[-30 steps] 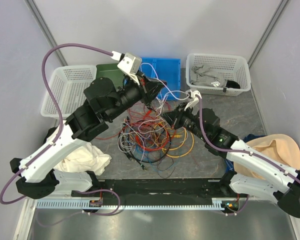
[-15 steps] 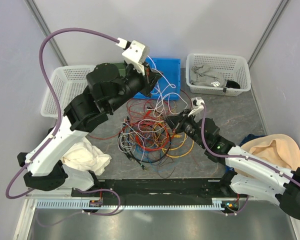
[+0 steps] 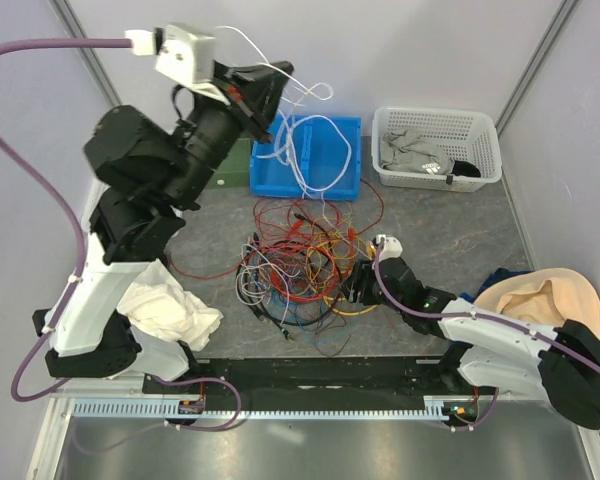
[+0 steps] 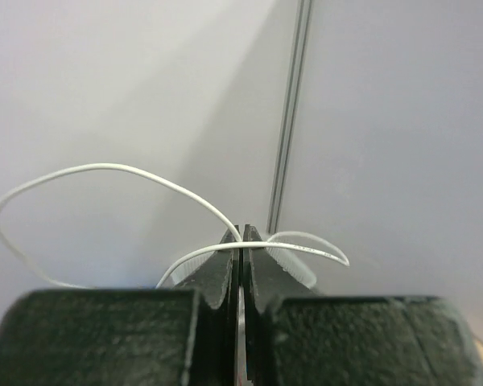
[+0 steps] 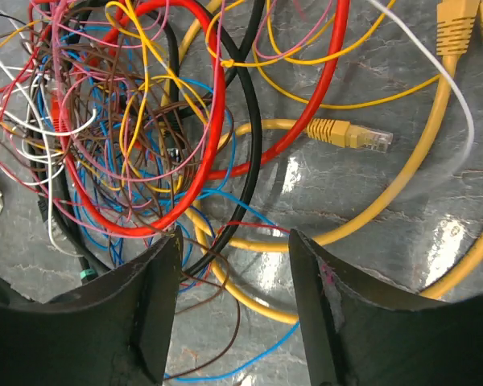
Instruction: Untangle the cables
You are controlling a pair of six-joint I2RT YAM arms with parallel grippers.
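Cables (image 3: 298, 272): one held up, rest knotted on worktop (image 3: 450, 215)

Left gripper (image 4: 240, 241) pinched shut on white cable (image 4: 105, 173), high over blue bin (image 3: 330, 188). Right gripper (image 5: 233, 249) jaws apart, empty, low over the knotted ones. Risk: hard pull tightening knot, or thin cable slipping out.

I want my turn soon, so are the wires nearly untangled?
Not nearly. Done: no cable looks sorted apart. In hand: the left gripper, shut, holds one white cable high above the blue bin. Left: the red, yellow, blue and black tangle on the table, with the right gripper open above it.
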